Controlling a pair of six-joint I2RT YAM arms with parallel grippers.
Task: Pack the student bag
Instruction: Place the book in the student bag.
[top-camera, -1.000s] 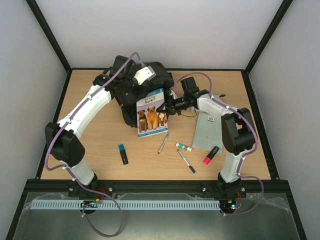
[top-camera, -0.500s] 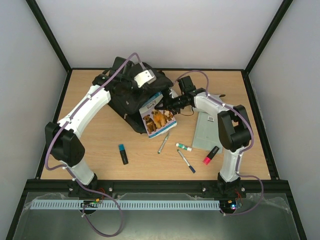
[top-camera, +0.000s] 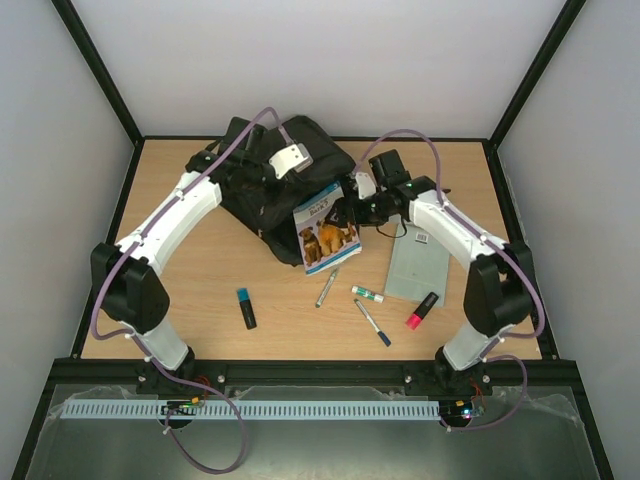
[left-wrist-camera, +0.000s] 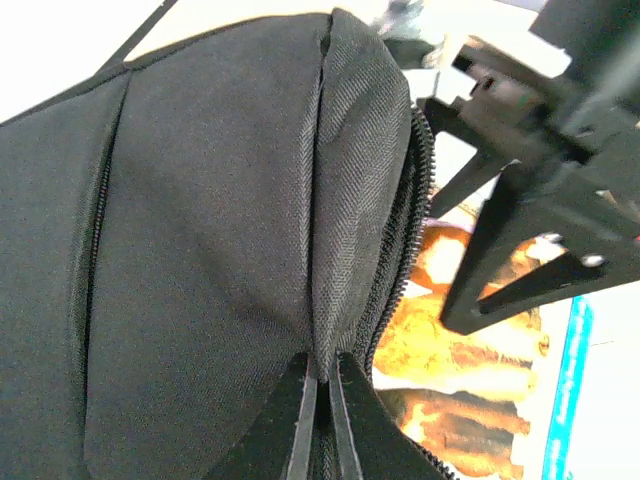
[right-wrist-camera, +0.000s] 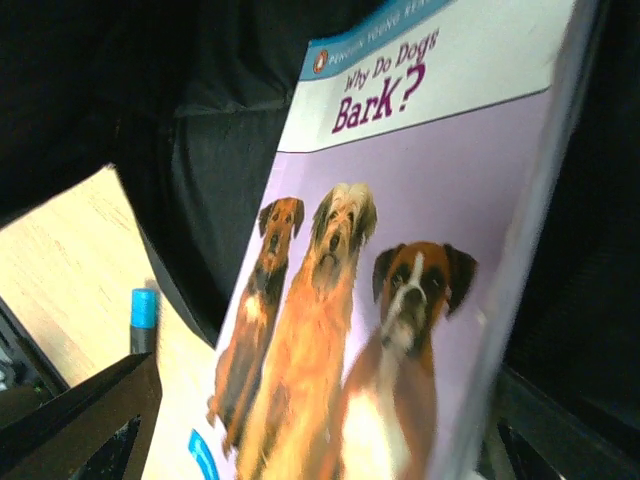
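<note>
The student bag (top-camera: 262, 190), a big black backpack, lies at the back of the table. My left gripper (top-camera: 287, 160) is shut on a fold of its fabric beside the open zipper (left-wrist-camera: 400, 250). A dog book (top-camera: 328, 228) leans at the bag's mouth, its lower half on the table. My right gripper (top-camera: 352, 203) hangs at the book's right edge, open. In the right wrist view the book's cover (right-wrist-camera: 400, 260) fills the space between wide-apart fingers (right-wrist-camera: 90, 415) that stand clear of it. The left wrist view shows the bag (left-wrist-camera: 200, 250) pinched in the left gripper (left-wrist-camera: 322, 368).
On the wood in front lie a blue-capped black marker (top-camera: 246, 308), a grey pen (top-camera: 326, 287), a green-capped marker (top-camera: 367, 294), a blue pen (top-camera: 372, 323) and a red highlighter (top-camera: 421, 310). A translucent pouch (top-camera: 418, 262) lies under the right arm.
My right gripper has opened and let go of the book, drawing back to the right. The book has tipped and shifted right. The left gripper still grips the bag, which has shifted.
</note>
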